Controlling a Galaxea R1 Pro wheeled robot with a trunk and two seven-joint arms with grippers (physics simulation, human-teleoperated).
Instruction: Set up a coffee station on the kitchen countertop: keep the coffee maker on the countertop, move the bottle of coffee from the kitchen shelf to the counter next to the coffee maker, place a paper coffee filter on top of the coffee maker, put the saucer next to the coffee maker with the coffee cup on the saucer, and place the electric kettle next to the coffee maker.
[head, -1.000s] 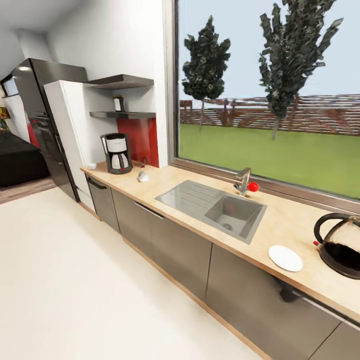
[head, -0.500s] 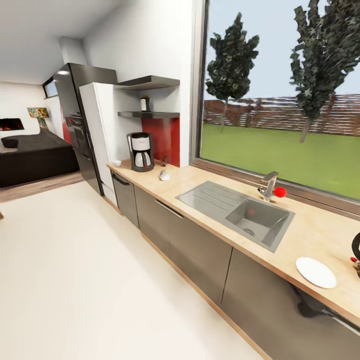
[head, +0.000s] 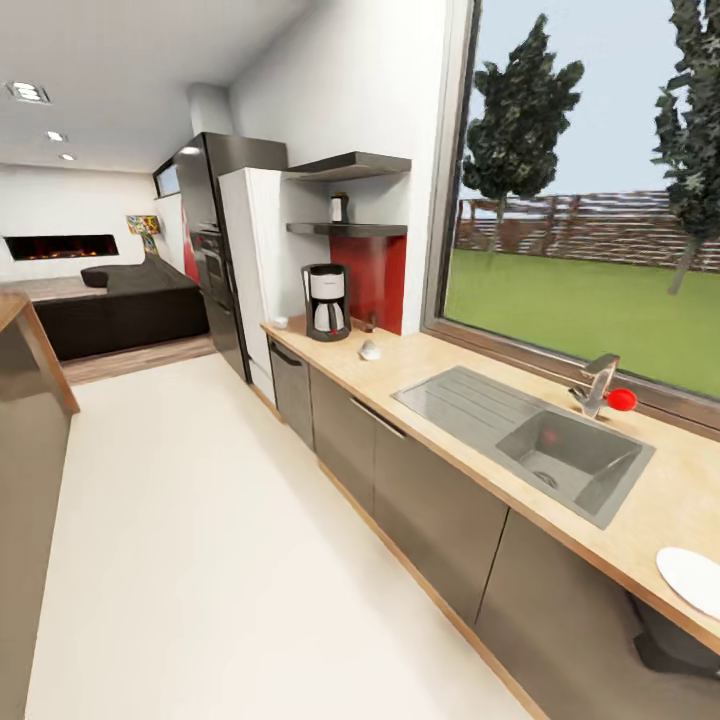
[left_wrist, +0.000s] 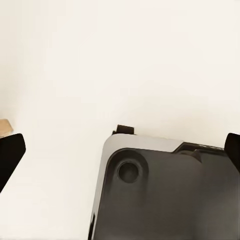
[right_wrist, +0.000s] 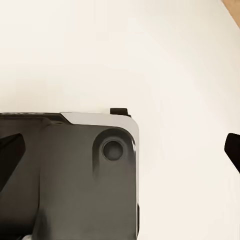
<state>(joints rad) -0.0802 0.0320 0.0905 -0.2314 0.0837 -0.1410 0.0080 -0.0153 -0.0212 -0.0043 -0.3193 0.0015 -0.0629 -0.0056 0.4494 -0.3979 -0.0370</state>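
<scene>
The coffee maker (head: 326, 302) stands at the far end of the countertop (head: 440, 365), under the kitchen shelf (head: 346, 229). On that shelf stands the bottle of coffee (head: 340, 207). The saucer (head: 692, 580) lies on the counter at the picture's right edge, partly cut off. A tiny white thing (head: 281, 322) sits left of the coffee maker and another (head: 369, 351) lies in front of it; which is the coffee cup I cannot tell. The electric kettle is out of view. My left gripper (left_wrist: 120, 152) and right gripper (right_wrist: 120, 150) hang open over the floor, holding nothing.
A steel sink (head: 560, 455) with a faucet (head: 598, 382) and a red knob is set into the counter below a large window. A dark fridge (head: 212, 260) stands beyond the counter's end. A wooden ledge (head: 35, 345) juts in at the left. Cream floor (head: 200, 540) lies between.
The whole head view has swung to the left, so the camera moved. The kettle has slid out of frame on the right and the saucer now sits at the edge.
</scene>
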